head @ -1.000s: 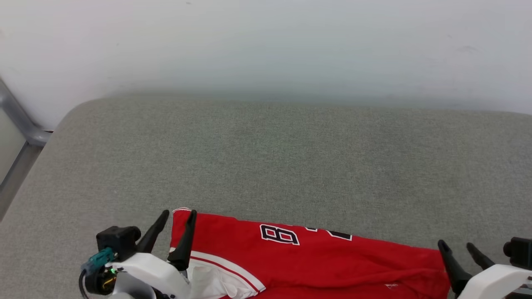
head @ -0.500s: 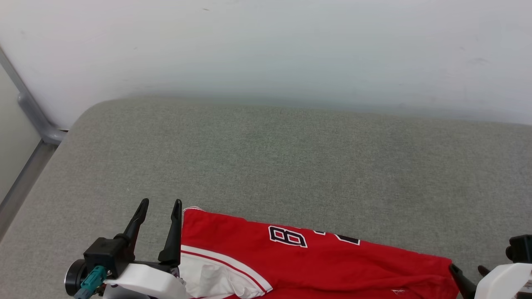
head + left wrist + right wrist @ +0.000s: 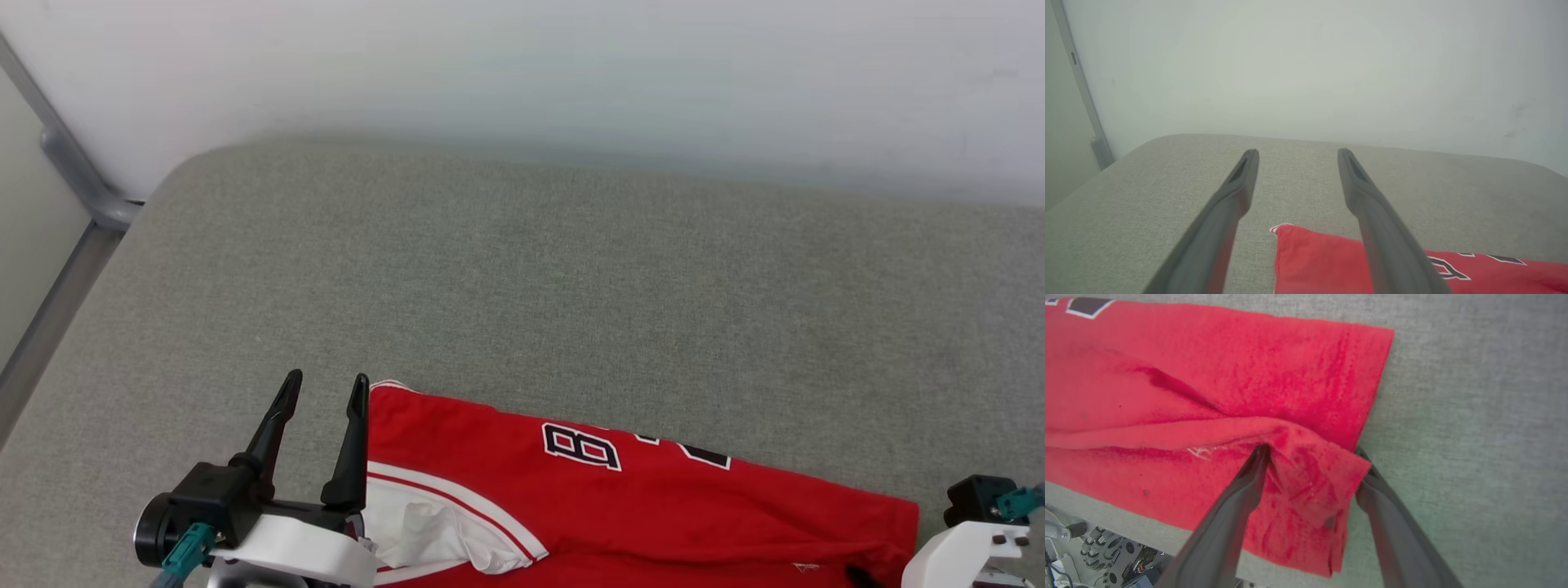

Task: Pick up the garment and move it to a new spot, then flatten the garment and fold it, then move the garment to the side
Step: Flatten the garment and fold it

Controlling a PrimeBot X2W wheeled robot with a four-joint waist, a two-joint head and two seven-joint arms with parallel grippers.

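Note:
The garment [image 3: 653,506], a red jersey with black-and-white lettering and a white sleeve with red stripes, lies flat along the near edge of the grey cushion [image 3: 571,269]. My left gripper [image 3: 325,380] stands open just left of the garment's left corner, fingers pointing away from me. From the left wrist, that gripper [image 3: 1298,152] is held above the garment's corner [image 3: 1323,261], with nothing between the fingers. My right gripper [image 3: 1311,451] is open, and its fingers straddle a raised fold at the garment's [image 3: 1208,375] right near corner. The right arm's white wrist [image 3: 971,543] shows at lower right.
A white wall [image 3: 571,65] rises behind the cushion. A grey metal rail [image 3: 73,171] runs down the left side. The cushion's near edge and parts of my base [image 3: 1094,551] show at the lower left of the right wrist view. Bare cushion stretches beyond the garment.
The head camera has shifted. My left gripper rose beside the garment's left corner. My right gripper turned down onto the garment's right corner, its fingers leaving the head view.

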